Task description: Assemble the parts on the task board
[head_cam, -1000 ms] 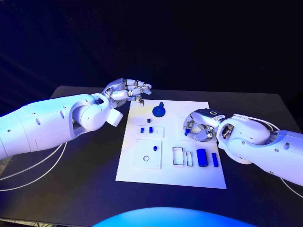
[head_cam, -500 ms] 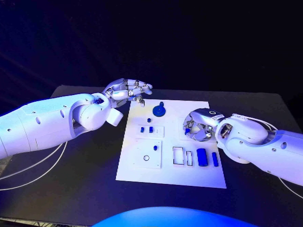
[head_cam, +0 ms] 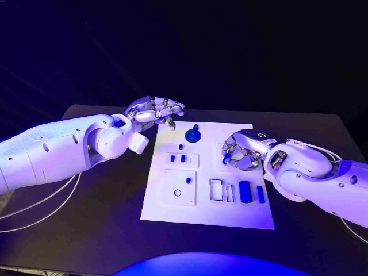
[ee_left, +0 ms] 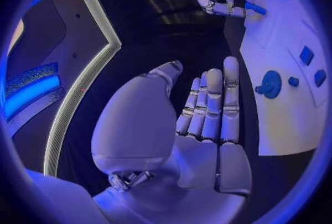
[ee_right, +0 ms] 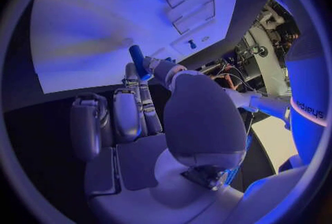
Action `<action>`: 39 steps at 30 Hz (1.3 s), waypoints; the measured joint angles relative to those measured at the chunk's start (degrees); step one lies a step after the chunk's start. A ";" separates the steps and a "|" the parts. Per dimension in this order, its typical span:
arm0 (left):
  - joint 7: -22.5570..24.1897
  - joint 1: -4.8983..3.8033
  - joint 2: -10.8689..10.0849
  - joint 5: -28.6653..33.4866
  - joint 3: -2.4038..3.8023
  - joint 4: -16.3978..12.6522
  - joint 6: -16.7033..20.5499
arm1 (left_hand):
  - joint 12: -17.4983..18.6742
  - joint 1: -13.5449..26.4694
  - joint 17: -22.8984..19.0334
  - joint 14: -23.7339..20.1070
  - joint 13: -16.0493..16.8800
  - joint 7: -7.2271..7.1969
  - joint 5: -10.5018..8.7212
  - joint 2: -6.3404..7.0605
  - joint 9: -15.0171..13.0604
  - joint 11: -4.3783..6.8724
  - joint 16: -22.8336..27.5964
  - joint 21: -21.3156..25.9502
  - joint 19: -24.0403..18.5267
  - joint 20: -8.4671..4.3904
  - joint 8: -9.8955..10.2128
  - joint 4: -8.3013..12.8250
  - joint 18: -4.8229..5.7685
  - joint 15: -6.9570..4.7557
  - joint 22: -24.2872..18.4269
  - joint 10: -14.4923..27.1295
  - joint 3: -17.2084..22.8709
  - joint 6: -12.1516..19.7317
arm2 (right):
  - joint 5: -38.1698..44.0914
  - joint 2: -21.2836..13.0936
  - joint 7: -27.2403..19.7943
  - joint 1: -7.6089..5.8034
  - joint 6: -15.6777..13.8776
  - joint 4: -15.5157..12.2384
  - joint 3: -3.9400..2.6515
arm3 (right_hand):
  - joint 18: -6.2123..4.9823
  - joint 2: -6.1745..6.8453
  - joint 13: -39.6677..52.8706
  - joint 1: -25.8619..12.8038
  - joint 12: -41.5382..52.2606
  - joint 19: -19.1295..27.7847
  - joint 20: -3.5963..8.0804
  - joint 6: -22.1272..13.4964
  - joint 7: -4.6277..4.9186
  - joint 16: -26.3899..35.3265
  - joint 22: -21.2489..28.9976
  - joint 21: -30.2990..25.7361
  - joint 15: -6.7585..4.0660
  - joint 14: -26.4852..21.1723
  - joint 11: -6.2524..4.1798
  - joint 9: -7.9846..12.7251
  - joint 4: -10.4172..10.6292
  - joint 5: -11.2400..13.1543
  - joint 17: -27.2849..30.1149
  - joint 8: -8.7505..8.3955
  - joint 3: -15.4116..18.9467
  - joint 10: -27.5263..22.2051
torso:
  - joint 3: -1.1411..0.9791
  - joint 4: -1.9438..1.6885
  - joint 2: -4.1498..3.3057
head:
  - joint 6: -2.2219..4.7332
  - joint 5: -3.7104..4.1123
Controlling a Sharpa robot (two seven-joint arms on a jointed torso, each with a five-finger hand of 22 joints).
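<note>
The right hand (head_cam: 244, 153) pinches a small blue part (ee_right: 138, 61) between thumb and finger, above the right edge of the task board (head_cam: 207, 215). The left hand (head_cam: 155, 109) hovers off the board's far left corner, fingers loosely apart, holding nothing. A blue gear (head_cam: 192, 135) (round, toothed) sits near the far edge; 2 blue cylinders lie beside empty slots toward the near right.

The counter (head_cam: 101, 230) looks matt black and smooth. The task board (head_cam: 209, 215), at frame centre, is a flat, matt white plate. The parts (head_cam: 245, 191) look like smooth blue plastic. Both arms wear glossy white shells; the left hand (head_cam: 155, 109) and right hand (head_cam: 240, 152) show shiny silver metal.
</note>
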State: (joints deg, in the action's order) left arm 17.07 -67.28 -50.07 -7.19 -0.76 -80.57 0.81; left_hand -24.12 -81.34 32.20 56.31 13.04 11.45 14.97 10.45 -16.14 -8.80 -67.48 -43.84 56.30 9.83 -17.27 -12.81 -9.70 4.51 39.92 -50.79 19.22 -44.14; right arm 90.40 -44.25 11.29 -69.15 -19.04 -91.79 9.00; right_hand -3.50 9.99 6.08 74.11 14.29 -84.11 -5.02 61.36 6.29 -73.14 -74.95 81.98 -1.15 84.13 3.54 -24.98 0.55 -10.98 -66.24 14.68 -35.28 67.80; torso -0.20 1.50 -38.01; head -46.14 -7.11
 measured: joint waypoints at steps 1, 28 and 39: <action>0.00 0.00 0.01 0.00 0.00 0.03 0.00 | 0.00 0.00 0.00 0.00 0.00 0.00 0.00 0.00 0.00 0.00 0.00 0.00 0.00 0.00 0.00 0.00 -0.01 0.00 0.00 0.00 0.00 0.00 | -0.14 -0.24 0.01 -0.16 -0.24 -0.46 -0.09 | 0.00 0.00 0.01 0.00 -0.01 0.00 0.00 0.05 0.04 0.00 0.00 0.00 0.00 0.00 -0.10 0.00 0.00 0.00 -0.03 0.01 0.00 0.10 | 0.02 0.00 0.02 | 0.01 0.01; 0.01 0.02 1.12 -0.08 -0.07 0.93 0.02 | -0.22 0.00 -0.06 0.00 -0.01 0.00 0.00 0.00 0.01 0.00 0.00 0.00 0.00 0.00 0.01 0.00 0.00 0.00 0.00 0.00 0.00 0.00 | -4.87 8.95 -3.12 4.27 -3.42 -7.37 0.02 | 0.00 0.80 0.78 0.81 -0.61 0.21 0.20 -0.40 0.68 0.00 0.02 0.00 -0.19 -0.20 0.03 -1.76 -2.62 0.04 0.60 0.60 -1.65 0.38 | 0.04 -0.02 -0.10 | 0.01 -1.23; -0.01 0.02 1.40 -0.12 -0.08 0.95 0.02 | -0.22 0.00 -0.06 0.00 -0.01 0.00 0.00 0.00 0.02 0.00 0.00 0.00 0.00 0.00 0.01 0.00 0.00 0.00 0.00 0.00 0.00 0.00 | -4.33 11.31 -4.29 6.85 -3.31 -3.87 0.67 | 0.00 0.36 0.66 1.25 -0.40 0.21 0.20 -0.50 0.77 0.00 0.03 0.00 -0.19 -0.20 0.03 -1.81 -2.70 -0.01 0.68 0.55 -1.58 0.38 | 0.04 -0.01 -0.11 | -0.43 -2.26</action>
State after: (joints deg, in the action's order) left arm 17.06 -67.26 -48.67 -7.32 -0.84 -79.61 0.83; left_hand -24.34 -81.34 32.14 56.31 13.02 11.45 14.97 10.45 -16.13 -8.80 -67.48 -43.84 56.30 9.82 -17.26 -12.81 -9.70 4.51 39.92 -50.79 19.22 -44.14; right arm 86.07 -32.94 7.00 -62.30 -22.35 -95.67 9.67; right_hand -3.50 10.35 6.74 75.36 13.89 -83.90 -4.82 60.86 7.06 -73.14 -74.92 81.98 -1.34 83.93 3.58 -26.79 -2.15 -10.99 -65.56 15.23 -36.86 68.18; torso -0.16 1.49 -38.12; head -46.57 -9.38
